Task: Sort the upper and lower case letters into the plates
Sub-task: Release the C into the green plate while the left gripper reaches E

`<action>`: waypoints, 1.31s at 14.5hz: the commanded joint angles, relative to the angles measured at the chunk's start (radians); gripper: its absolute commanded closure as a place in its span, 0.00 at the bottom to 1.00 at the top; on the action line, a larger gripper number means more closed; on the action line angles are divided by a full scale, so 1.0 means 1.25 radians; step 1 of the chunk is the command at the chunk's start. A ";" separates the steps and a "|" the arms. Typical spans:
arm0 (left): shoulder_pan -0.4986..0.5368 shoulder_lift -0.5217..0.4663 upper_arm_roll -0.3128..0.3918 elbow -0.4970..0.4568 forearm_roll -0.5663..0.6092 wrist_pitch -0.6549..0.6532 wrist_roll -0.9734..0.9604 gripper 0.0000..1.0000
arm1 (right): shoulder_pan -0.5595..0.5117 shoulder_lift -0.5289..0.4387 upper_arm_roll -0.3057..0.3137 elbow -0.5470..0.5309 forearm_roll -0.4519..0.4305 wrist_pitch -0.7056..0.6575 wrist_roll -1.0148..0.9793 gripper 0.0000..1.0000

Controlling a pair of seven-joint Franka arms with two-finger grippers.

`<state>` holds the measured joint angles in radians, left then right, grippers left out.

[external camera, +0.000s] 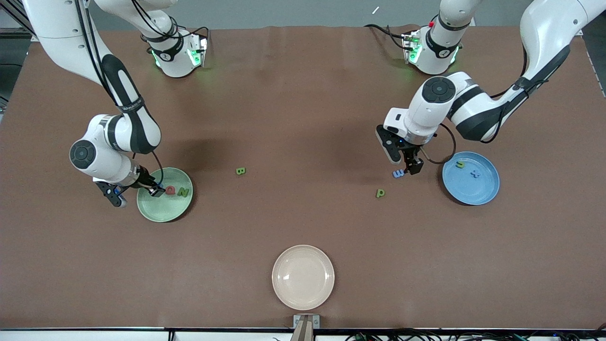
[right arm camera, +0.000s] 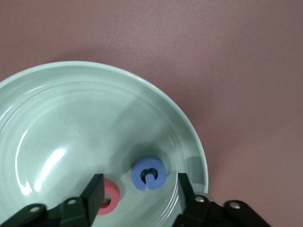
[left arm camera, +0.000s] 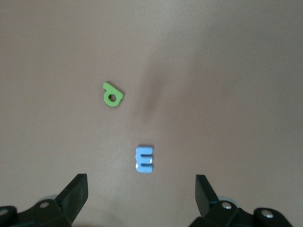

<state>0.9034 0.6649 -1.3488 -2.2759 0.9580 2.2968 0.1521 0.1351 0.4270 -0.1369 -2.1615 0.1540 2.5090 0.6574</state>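
My right gripper hangs low over the pale green plate, at the edge toward the right arm's end. It is open, and the blue C lies loose in the plate between its fingers, touching neither. The red Q and green N lie beside it. My left gripper is open well above the blue m, which lies on the table. The green p lies nearer the front camera. The bright blue plate holds the green n and blue x. The green B lies mid-table.
A cream-beige plate with nothing in it sits near the table's front edge, in the middle. Both robot bases stand along the table's back edge. The brown table top holds the green B and green p between the two arms.
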 commanded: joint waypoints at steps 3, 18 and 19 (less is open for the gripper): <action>-0.034 0.001 0.073 -0.016 0.040 0.066 0.000 0.02 | 0.070 -0.045 0.010 0.063 0.001 -0.132 0.121 0.00; -0.141 0.040 0.193 0.024 0.040 0.067 0.023 0.22 | 0.258 -0.026 0.008 0.084 0.017 -0.101 0.385 0.00; -0.141 0.040 0.197 0.024 0.040 0.074 0.023 0.23 | 0.256 -0.026 0.008 0.084 0.017 -0.095 0.385 0.00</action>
<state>0.7389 0.7011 -1.1186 -2.2630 0.9903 2.3742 0.1715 0.4559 0.4001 -0.1267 -2.0502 0.1692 2.3746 1.1302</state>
